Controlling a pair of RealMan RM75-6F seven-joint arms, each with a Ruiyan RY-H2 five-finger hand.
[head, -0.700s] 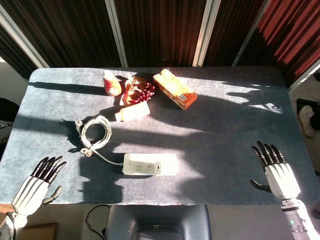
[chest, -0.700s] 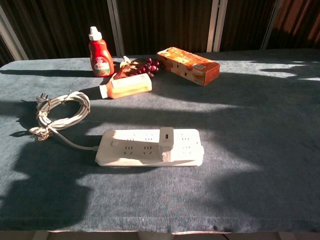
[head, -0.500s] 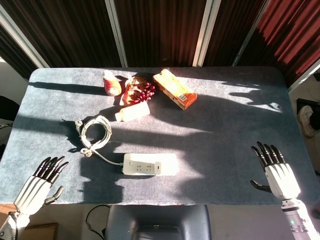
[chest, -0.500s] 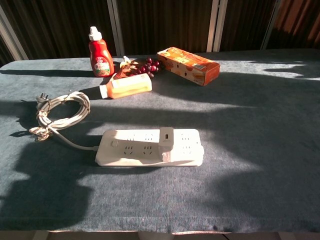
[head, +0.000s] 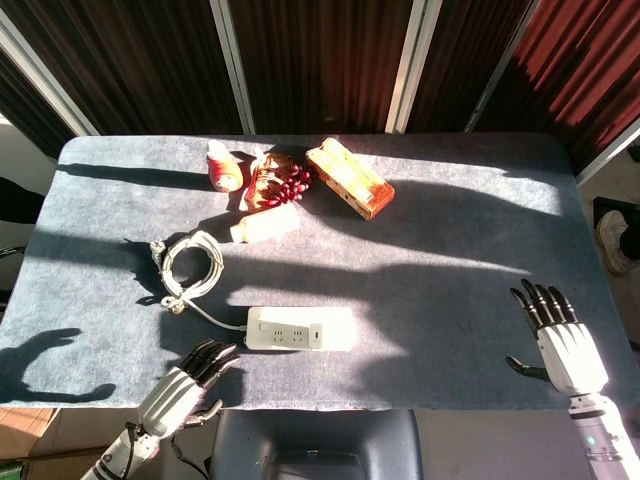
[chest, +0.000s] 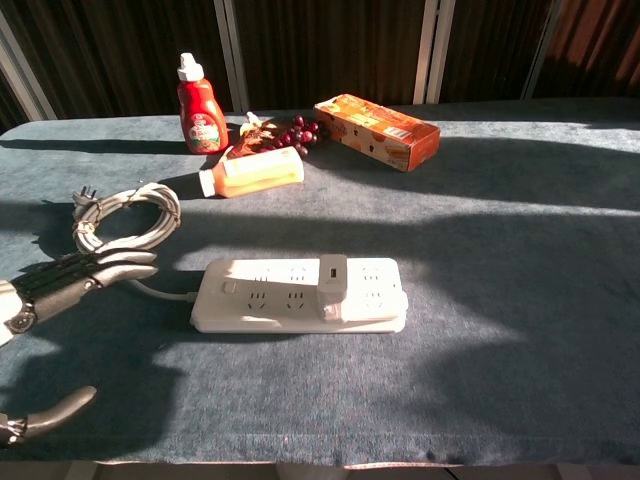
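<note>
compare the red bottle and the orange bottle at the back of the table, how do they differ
The red bottle stands upright on its base; the orange bottle lies on its side. The red bottle is red with a white cap pointing up, while the orange bottle is pale orange with its cap end pointing to the left in the chest view. The red bottle sits further back; the orange bottle lies nearer the power strip. Both rest beside the grapes, untouched by either hand.

Glossy plastic power strip (chest: 300, 296), matt cloth table (chest: 520, 250)
</note>
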